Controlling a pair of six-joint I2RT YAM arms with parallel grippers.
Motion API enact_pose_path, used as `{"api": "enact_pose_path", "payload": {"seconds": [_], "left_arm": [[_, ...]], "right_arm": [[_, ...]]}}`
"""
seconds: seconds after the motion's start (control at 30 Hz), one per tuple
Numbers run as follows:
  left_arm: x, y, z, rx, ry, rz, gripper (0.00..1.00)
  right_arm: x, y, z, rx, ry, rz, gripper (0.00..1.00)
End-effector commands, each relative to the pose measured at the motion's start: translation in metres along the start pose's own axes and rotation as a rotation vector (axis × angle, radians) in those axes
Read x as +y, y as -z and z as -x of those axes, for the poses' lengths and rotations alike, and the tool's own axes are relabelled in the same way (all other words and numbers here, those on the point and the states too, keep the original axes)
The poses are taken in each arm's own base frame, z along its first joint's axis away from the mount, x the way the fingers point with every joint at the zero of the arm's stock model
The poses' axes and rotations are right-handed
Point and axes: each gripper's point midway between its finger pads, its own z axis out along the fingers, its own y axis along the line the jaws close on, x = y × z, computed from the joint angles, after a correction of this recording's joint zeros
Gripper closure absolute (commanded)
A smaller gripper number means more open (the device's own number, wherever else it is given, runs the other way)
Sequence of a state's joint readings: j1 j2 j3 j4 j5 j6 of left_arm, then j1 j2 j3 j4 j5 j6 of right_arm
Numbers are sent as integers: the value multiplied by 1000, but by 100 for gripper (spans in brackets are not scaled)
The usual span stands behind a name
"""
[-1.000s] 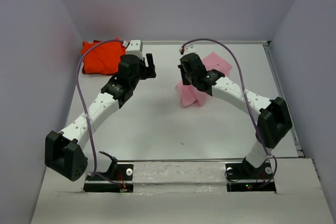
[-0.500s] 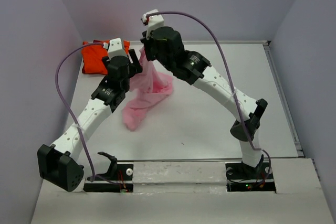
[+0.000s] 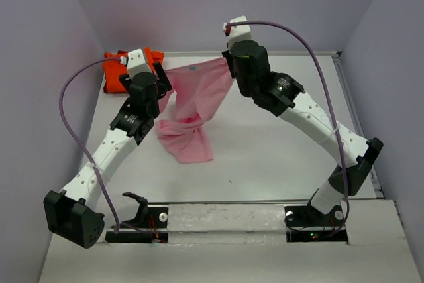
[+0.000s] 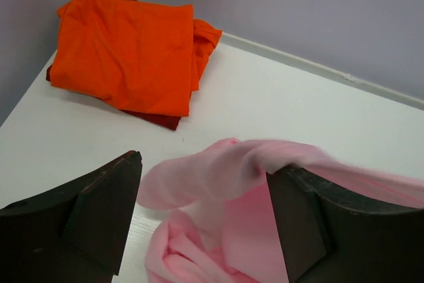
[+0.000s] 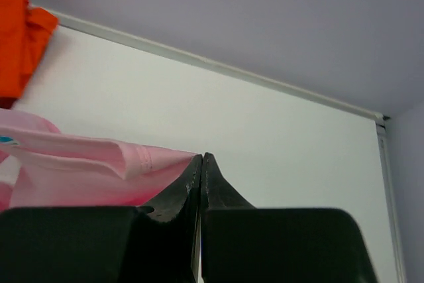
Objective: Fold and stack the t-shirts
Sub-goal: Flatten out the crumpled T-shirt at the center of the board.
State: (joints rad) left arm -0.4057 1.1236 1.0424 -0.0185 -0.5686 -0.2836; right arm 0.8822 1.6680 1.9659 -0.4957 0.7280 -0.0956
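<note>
Left claw (image 4: 202, 167) spread wide, right claw (image 5: 202, 158) clamped

White tabletop (image 3: 265, 164), pale lavender walls (image 3: 278, 4) on left, right and far sides, thin raised rim (image 3: 311, 53) along far edge, even soft light

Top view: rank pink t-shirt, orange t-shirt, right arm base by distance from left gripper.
From the left gripper:
1. pink t-shirt, draped just right of it
2. orange t-shirt, back-left corner
3. right arm base, near edge, far right
</note>
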Motion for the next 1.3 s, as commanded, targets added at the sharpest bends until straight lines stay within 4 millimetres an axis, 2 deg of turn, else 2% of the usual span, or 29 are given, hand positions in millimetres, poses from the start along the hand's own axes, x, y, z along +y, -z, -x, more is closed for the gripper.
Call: {"api": "enact_pose_path", "payload": {"seconds": [0.0, 0.03, 0.07, 0.1, 0.17, 0.2, 0.27, 0.3, 0.37, 0.5, 0.57, 0.63, 0.73, 0.87, 1.1, 1.27], "left_arm": [[-10, -7, 0, 1, 18, -23, 16], [-15, -8, -3, 10, 14, -53, 16], [-16, -9, -6, 19, 7, -59, 16], [-18, -10, -7, 27, 11, -65, 16], [-24, -11, -11, 39, 2, -92, 16], [-25, -12, -12, 45, 0, -96, 16], [-29, -13, -17, 58, -8, -116, 16], [-31, -14, -19, 65, -14, -120, 16], [-35, -15, -22, 79, -16, -140, 16], [-40, -15, -27, 93, -23, -161, 16], [-41, -15, -27, 94, -26, -165, 16], [-42, -15, -29, 98, -25, -170, 16], [-45, -15, -29, 102, -27, -183, 16], [-47, -14, -30, 107, -30, -196, 16], [-55, -13, -35, 123, -28, -233, 16], [-56, -14, -37, 128, -33, -239, 16]], "right_arm": [[-50, 6, -41, 64, 21, -205, 100], [-57, 5, -56, 92, 38, -240, 100], [-59, 3, -89, 150, 86, -261, 100], [-70, 3, -103, 174, 77, -291, 100], [-76, 2, -132, 224, 97, -306, 100], [-72, 3, -162, 269, 101, -309, 100], [-86, 1, -189, 320, 105, -346, 100], [-89, 2, -211, 360, 112, -356, 100], [-101, 2, -240, 420, 108, -383, 100], [-114, 3, -275, 509, 113, -418, 100], [-107, 4, -292, 557, 115, -392, 100], [-97, 4, -300, 595, 107, -344, 100], [-79, -1, -300, 631, 77, -252, 67], [-72, -7, -287, 600, 48, -210, 49], [-50, -26, -267, 546, 1, -112, 44], [-38, -31, -265, 538, 12, -89, 43]]}}
